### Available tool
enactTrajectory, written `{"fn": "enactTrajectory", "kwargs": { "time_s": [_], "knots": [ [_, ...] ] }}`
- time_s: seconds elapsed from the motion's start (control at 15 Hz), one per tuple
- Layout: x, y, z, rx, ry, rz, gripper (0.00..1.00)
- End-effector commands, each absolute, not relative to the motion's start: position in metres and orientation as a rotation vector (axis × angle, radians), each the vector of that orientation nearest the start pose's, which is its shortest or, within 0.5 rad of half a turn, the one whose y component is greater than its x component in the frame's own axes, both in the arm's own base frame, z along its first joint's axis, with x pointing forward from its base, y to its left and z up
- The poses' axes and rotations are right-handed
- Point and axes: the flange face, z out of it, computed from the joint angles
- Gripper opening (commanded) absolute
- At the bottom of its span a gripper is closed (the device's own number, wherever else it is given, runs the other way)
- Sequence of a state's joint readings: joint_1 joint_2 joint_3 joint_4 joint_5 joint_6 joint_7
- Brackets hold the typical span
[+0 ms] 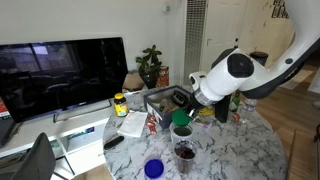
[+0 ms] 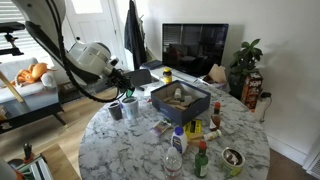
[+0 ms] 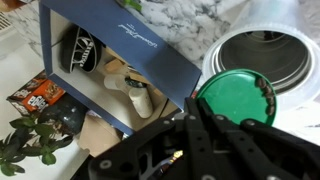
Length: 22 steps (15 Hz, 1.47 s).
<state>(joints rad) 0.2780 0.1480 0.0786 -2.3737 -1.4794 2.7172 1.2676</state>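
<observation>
Green lid (image 3: 237, 100): held in the gripper above the marble tabletop (image 1: 235, 150), between a blue box (image 3: 135, 45) and the tabletop's edge. A white cup (image 3: 265, 50) stands just below it; whether the two touch cannot be told.

Gripper (image 3: 197, 118): holds the lid by its edge, jaws drawn together with no gap visible between them. In the wrist view the fingertips sit at the lid's near rim. The lid's face lies just ahead of the gripper and a little to the right in that view. In an exterior view the gripper (image 1: 181, 116) hangs directly over the white cup, close above its mouth.

Axis: the lid is round and flat; no side differs from another. Only one arm is present.

Materials and shapes:
- Green lid: smooth, plastic by the look, with a plain round face and a few small brown bits lying along the edge.
- White cup: pale outside, grey and ringed inside, with a wider mouth.
- Box: stiff card, dark blue, with straight walls and an open top, holding small items (image 3: 135, 95).
- Tabletop: round, glossy, white with grey veins.
</observation>
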Motion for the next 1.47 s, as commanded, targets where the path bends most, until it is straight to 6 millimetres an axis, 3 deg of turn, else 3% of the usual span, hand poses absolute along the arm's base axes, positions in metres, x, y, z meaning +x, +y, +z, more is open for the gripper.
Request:
{"fn": "enactTrajectory", "kwargs": {
  "time_s": [0.0, 0.47, 1.4],
  "knots": [
    [0.453, 0.204, 0.259, -3.145, -0.785, -1.078, 0.02],
    [0.458, 0.194, 0.256, -3.052, -0.913, -1.254, 0.02],
    [0.441, 0.174, 0.24, -2.836, -1.227, -1.442, 0.02]
  ]
}}
